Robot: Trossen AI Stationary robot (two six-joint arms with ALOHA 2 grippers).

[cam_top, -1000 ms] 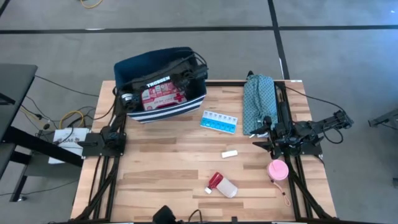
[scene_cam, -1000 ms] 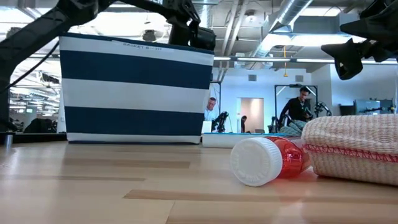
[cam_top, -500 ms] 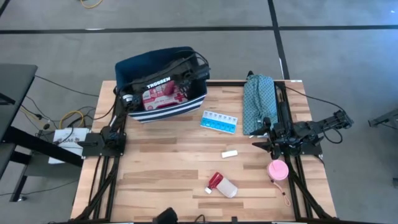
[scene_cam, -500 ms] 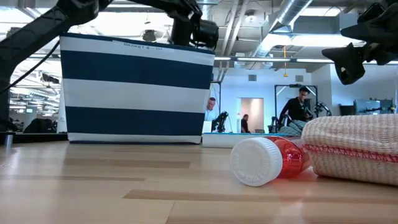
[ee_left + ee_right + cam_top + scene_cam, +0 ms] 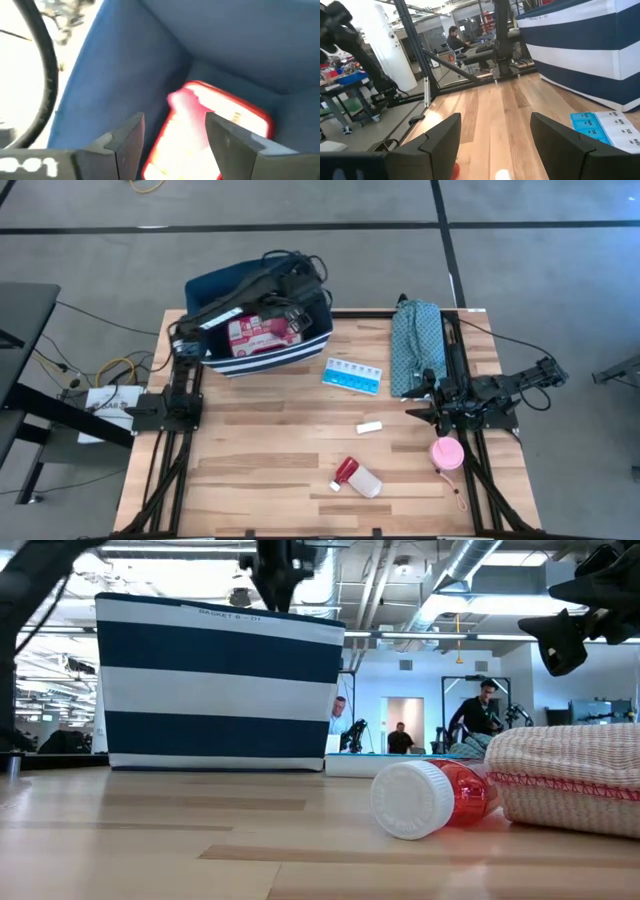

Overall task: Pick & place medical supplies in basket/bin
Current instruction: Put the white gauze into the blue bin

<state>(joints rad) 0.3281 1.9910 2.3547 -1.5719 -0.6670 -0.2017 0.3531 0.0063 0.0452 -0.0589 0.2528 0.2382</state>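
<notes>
The navy bin with white stripes (image 5: 225, 295) stands at the table's far left. The red-and-white first-aid case (image 5: 262, 335) lies flat on the bin's floor. My left gripper (image 5: 175, 125) hangs open above the bin, over the case (image 5: 210, 130), touching nothing. A light-blue pill organizer (image 5: 351, 375), a white piece (image 5: 369, 426), a white-capped clear red bottle (image 5: 358, 477) on its side and a pink disc (image 5: 446, 453) lie on the table. My right gripper (image 5: 495, 125) waits open at the right edge (image 5: 415, 398), held level.
A long teal patterned cloth bundle (image 5: 415, 345) lies along the far right, beside my right arm. Cables hang over the bin's far rim (image 5: 300, 265). Bare wood shows at the table's middle and near left (image 5: 250, 450). People stand in the room beyond (image 5: 480, 715).
My left gripper has risen out of the bin and drawn back a little toward the table's left edge, tipping less steeply down. The first-aid case stays on the bin's floor, still partly covered in the high view.
</notes>
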